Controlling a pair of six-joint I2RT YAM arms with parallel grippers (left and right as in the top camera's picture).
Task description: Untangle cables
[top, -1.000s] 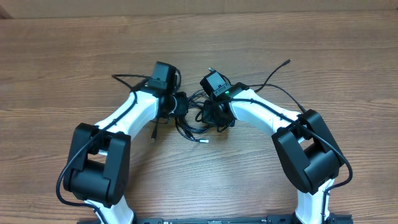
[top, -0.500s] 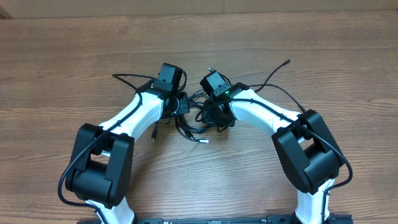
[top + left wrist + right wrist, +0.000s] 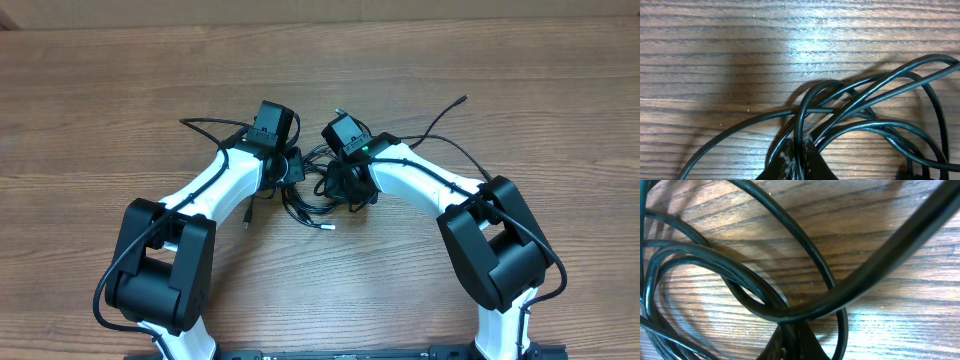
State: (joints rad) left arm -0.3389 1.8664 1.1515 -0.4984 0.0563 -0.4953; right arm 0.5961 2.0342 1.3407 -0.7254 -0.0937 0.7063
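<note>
The cables (image 3: 308, 206) lie as a black tangle at the table's middle, between my two arms. Loose ends trail toward the upper right (image 3: 462, 99) and lower left, and small plugs (image 3: 330, 226) rest below the knot. My left gripper (image 3: 292, 167) sits at the tangle's left edge. In the left wrist view it (image 3: 798, 145) is shut on one thin strand, with loops of cable (image 3: 875, 95) crossing just beyond. At the tangle's right side, my right gripper (image 3: 348, 188) is shut (image 3: 791, 330) on a cable where a thick-looking loop (image 3: 880, 265) crosses close above its tips.
Wooden table (image 3: 120, 80) all around. Another plug end (image 3: 247, 222) lies beside the left forearm. The arms' own thicker black wires run along the white links (image 3: 420, 175).
The left wrist shifted a little right toward the tangle and its jaws closed onto a strand. The right arm and the cable pile look unmoved.
</note>
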